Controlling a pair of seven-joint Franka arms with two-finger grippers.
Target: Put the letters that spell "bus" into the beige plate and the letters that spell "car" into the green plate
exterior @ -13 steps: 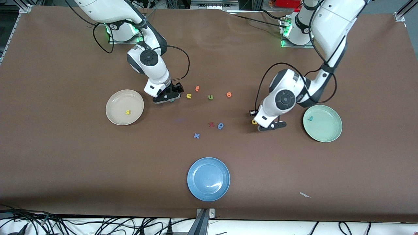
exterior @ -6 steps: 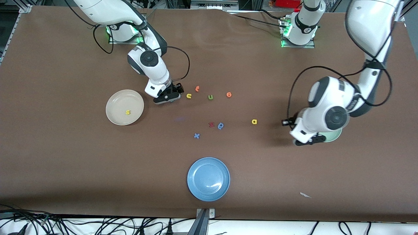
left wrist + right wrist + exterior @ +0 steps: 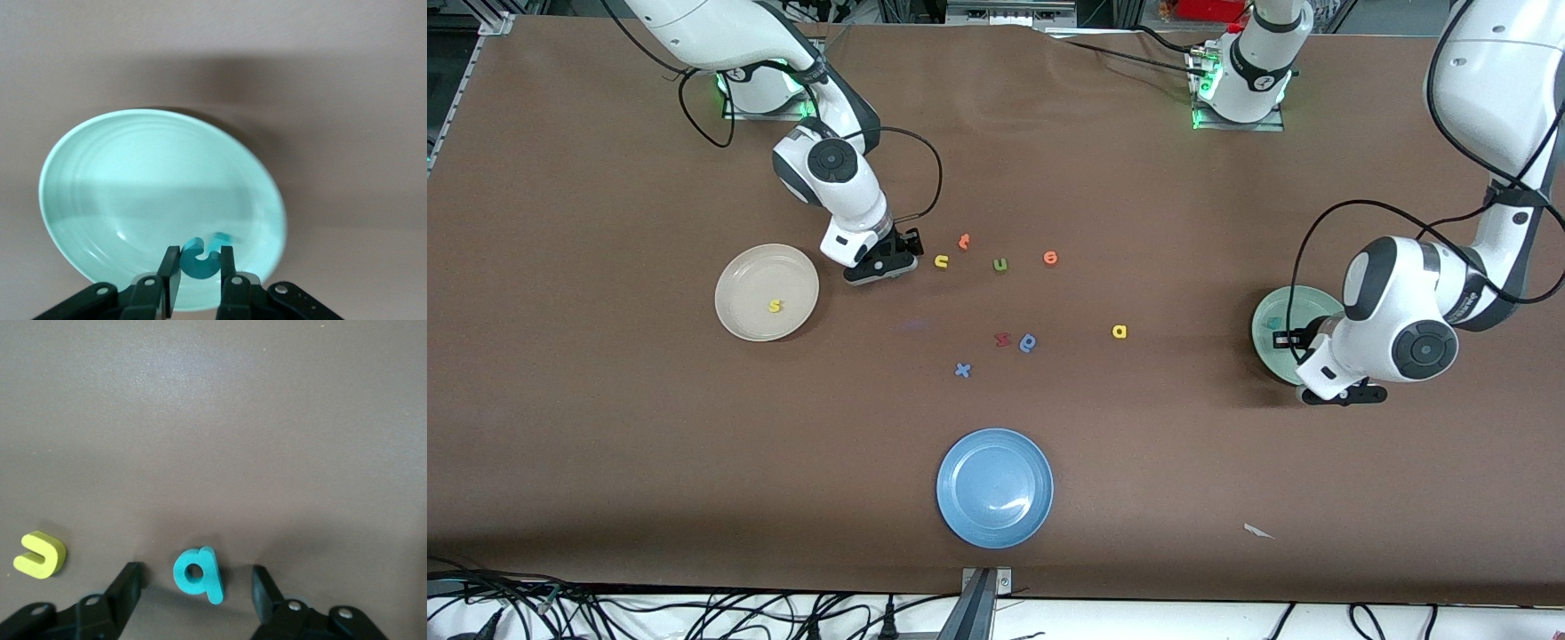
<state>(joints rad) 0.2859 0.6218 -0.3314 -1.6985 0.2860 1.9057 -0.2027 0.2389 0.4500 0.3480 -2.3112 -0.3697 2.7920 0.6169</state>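
Note:
My left gripper (image 3: 1343, 393) is shut on the teal "c" (image 3: 198, 263) and holds it over the green plate (image 3: 1272, 342) (image 3: 133, 180). A small teal letter (image 3: 1274, 323) lies in that plate. My right gripper (image 3: 882, 265) (image 3: 197, 581) stands low at the table, open, with the teal "b" (image 3: 193, 572) lying between its fingers and a gap on each side. The yellow-orange "u" (image 3: 941, 261) (image 3: 40, 555) lies just beside it. The yellow "s" (image 3: 775, 306) rests in the beige plate (image 3: 734, 267). On the cloth, toward the green plate, the yellow "a" (image 3: 1120, 332) lies alone.
Loose letters lie mid-table: an orange one (image 3: 964, 240), a green u (image 3: 1000, 264), an orange e (image 3: 1050, 258), a red one (image 3: 1002, 339), a blue q (image 3: 1028, 342), a blue x (image 3: 962, 370). A blue plate (image 3: 994, 487) sits nearest the front camera.
The left arm has swung from beside the yellow "a" to the green plate, carrying the teal "c". The right gripper stayed in place while its fingers drew closer round the "b".

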